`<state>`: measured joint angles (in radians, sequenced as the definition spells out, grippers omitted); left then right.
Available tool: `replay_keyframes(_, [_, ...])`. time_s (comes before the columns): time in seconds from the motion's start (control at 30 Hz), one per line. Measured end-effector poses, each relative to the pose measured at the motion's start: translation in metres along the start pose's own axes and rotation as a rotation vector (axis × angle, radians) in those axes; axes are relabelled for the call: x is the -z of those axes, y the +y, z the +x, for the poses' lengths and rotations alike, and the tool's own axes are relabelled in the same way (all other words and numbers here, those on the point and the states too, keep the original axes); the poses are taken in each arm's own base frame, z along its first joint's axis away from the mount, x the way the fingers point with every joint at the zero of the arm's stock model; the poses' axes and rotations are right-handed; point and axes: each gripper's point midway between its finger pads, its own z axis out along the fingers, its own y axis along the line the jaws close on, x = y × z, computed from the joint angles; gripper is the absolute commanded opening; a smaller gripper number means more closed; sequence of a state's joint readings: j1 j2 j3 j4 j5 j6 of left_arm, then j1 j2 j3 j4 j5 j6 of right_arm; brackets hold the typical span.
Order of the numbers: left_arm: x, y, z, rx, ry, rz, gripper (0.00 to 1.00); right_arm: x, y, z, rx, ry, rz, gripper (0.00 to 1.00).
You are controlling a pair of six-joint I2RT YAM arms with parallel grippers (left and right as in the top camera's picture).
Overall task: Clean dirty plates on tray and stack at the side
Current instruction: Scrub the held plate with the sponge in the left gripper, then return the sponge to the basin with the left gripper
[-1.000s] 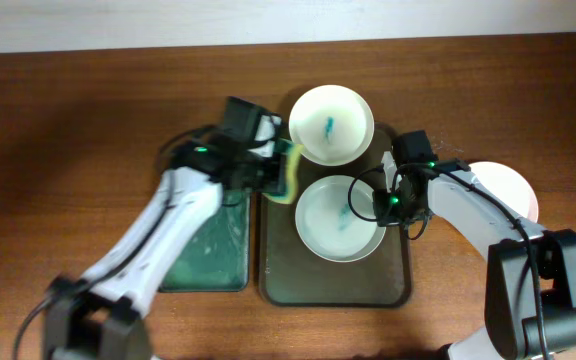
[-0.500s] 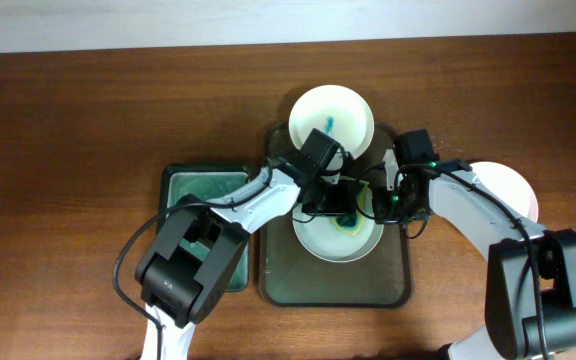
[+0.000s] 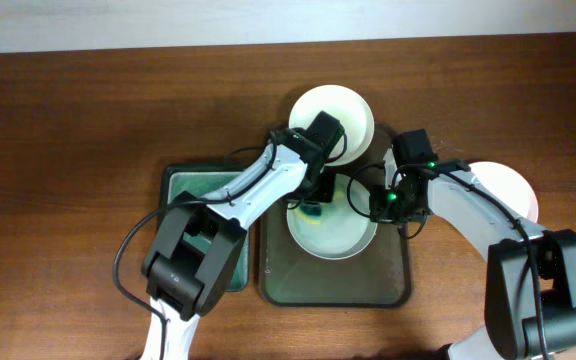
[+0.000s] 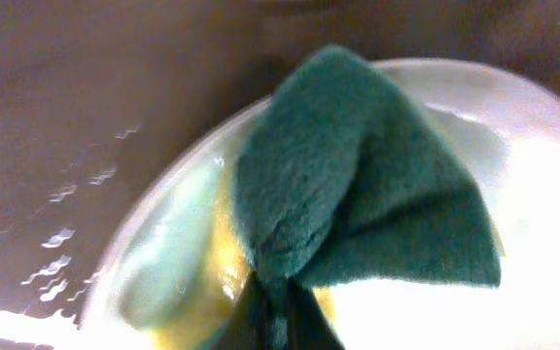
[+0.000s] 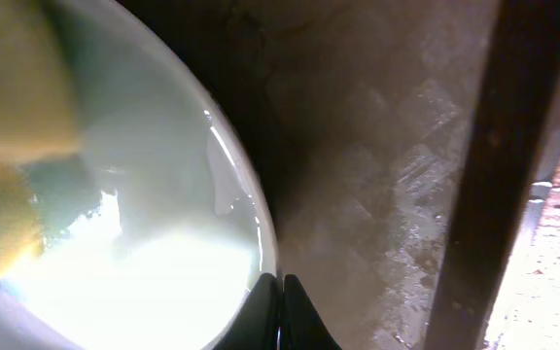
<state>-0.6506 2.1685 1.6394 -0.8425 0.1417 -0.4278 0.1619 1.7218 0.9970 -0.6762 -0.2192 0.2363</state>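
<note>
We see the left gripper [image 3: 315,200] closed on a sponge [image 3: 312,211], which it presses down into the plate [image 3: 343,238] lying on the brown tray [image 3: 333,290]. In the left wrist view only the dark tips of this gripper [image 4: 280,321] show at the bottom edge, pinched tight on the sponge [image 4: 358,185]. Its green scouring face is folded up toward the camera, with yellow foam showing underneath against the wet white of the plate [image 4: 154,228].

The right gripper [image 3: 378,205] sits at the plate's right rim. From the right wrist we see its fingertips [image 5: 282,306] drawn together on the thin edge of the plate [image 5: 115,224], with almost no gap between them. The yellow side of the sponge [image 5: 3,107] fills the left of that view, out of focus. Beyond the rim lie the tray floor [image 5: 377,146] and the tray's dark raised wall.

From above, the left wrist covers the sponge's upper part and the lower middle of a second plate [image 3: 353,110], which sits at the far end of the tray. We cannot make out whether that plate carries any smear. A third plate [image 3: 508,185] rests on the wooden table [image 3: 88,120] to the right of the tray, its near edge hidden by the right arm. A green basin [image 3: 180,190] lies just left of the tray, crossed by the left arm. Glare washes out much of the plate's surface in both wrist views.
</note>
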Motion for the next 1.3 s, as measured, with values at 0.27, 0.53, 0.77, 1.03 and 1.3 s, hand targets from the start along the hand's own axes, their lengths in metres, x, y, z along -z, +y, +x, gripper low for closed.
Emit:
replay_keyframes(0.27, [-0.009,-0.073,0.021,-0.168,0.076,0.303,0.0,0.0,-0.002,0.0,-0.003,-0.001,0.008,0.04])
replay_keyframes(0.53, [-0.002,-0.068,0.061,-0.16,0.254,0.335,0.0,0.0,-0.002,0.0,-0.002,-0.002,0.008,0.04])
replay_keyframes(0.77, [0.0,0.03,0.021,0.015,0.167,0.046,0.0,0.0,0.011,-0.001,0.008,-0.002,-0.052,0.04])
replay_keyframes(1.03, [0.009,0.051,0.007,0.042,0.089,-0.078,0.0,0.001,-0.002,0.003,0.0,0.012,0.019,0.07])
replay_keyframes(1.3, [0.077,0.032,0.002,0.028,-0.013,-0.005,0.0,0.005,0.036,-0.021,0.173,-0.085,-0.184,0.31])
